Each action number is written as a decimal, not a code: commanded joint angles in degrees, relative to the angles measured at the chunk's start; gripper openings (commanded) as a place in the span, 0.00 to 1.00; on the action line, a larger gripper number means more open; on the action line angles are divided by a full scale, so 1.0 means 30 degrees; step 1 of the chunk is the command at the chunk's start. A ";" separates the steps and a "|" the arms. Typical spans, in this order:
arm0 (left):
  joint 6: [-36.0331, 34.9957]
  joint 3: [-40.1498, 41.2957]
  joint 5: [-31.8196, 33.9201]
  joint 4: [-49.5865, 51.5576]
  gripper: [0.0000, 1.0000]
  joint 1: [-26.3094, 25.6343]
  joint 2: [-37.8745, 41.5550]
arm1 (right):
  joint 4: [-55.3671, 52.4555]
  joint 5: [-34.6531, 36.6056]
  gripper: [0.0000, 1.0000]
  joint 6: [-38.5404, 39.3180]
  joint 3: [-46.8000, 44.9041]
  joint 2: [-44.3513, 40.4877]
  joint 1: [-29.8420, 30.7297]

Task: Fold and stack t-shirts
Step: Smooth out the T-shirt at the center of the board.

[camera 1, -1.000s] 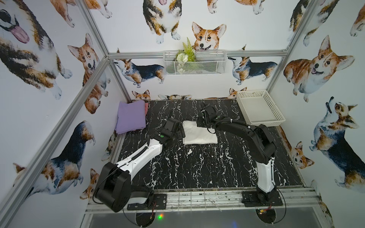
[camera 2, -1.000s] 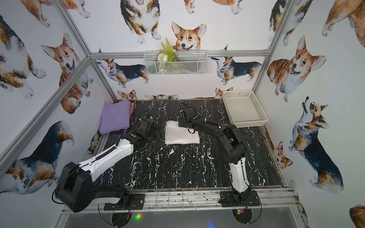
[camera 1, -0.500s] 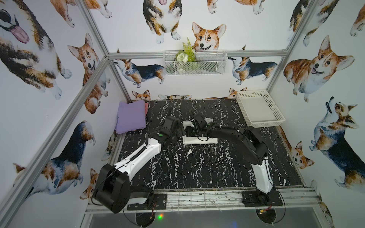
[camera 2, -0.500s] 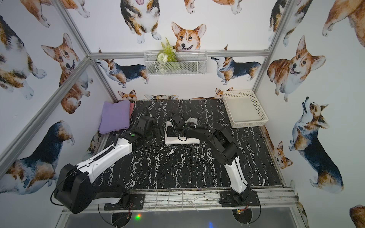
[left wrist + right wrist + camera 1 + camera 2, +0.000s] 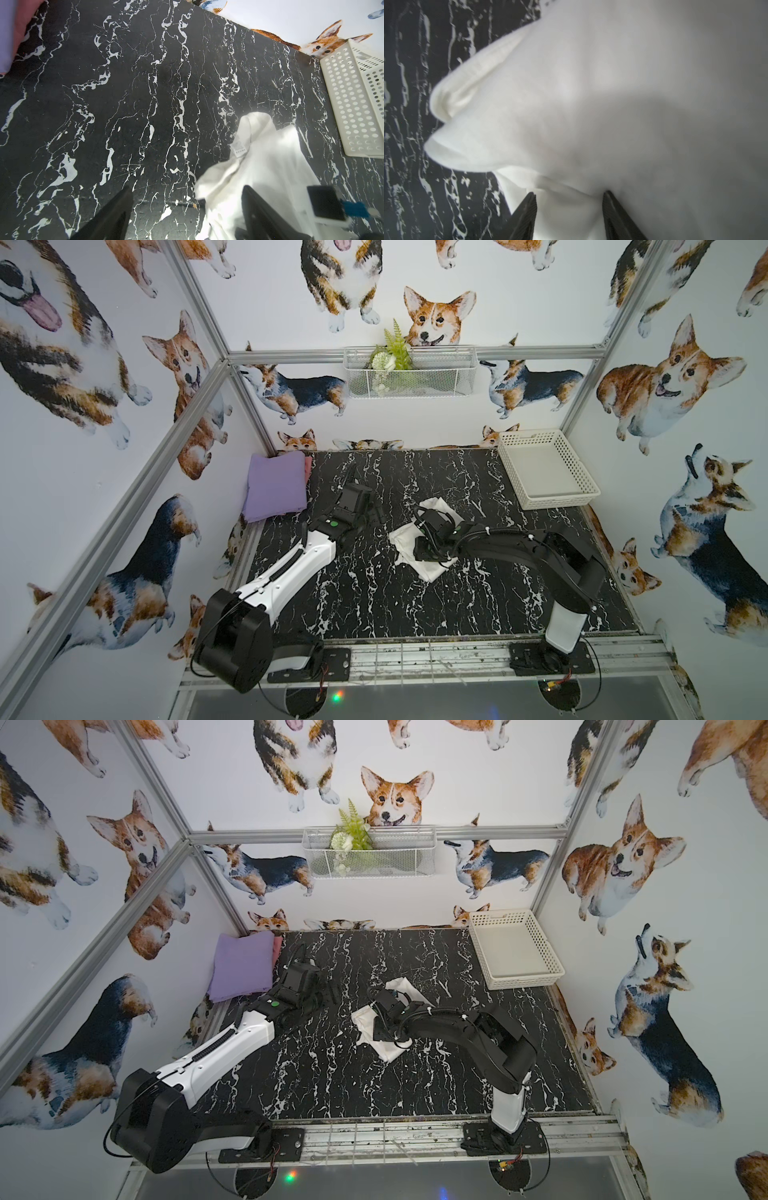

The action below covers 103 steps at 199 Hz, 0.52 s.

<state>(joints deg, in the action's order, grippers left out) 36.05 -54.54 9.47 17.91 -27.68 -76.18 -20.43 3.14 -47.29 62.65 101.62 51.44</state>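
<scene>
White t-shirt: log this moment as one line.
white t-shirt: bunched | right gripper: partly open, over it | left gripper: open, empty

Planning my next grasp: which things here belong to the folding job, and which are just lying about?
Job: white shirt, lavender shirt, pink shirt.
Lying about: plastic basket, wire basket, plant.

white t-shirt (image 5: 402,537): rumpled, mid-table | lavender t-shirt (image 5: 274,485): folded, far-left corner, atop pinkish t-shirt (image 5: 308,468)
</scene>
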 commanded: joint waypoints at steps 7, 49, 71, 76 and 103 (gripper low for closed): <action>0.0109 0.0708 -0.1001 -0.1089 0.84 0.0057 -0.0290 | -0.5764 0.2900 0.56 -0.0401 -0.0457 -0.2820 0.0208; 0.0822 0.1521 -0.3974 -0.2987 0.84 -0.0117 -0.2432 | -1.0016 0.6079 0.57 -0.1530 -0.0186 -0.6726 0.0746; 0.0007 0.1716 -0.6968 -0.6083 0.84 -0.0178 -0.4015 | -0.8124 0.6477 0.57 -0.1332 -0.1236 -0.8942 0.1573; -0.0304 0.1614 -0.7846 -0.6609 0.84 -0.0180 -0.4454 | -0.7740 0.6491 0.57 -0.1431 -0.1563 -0.9387 0.1653; -0.1763 -0.0098 -1.1301 -0.7991 0.83 -0.0177 -0.7048 | -0.8244 0.7059 0.56 -0.2376 -0.2337 -1.0794 0.1720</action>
<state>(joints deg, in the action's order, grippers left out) 35.73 -50.54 -10.26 3.55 -28.21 -91.55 -43.77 19.75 -50.50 57.23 72.42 56.40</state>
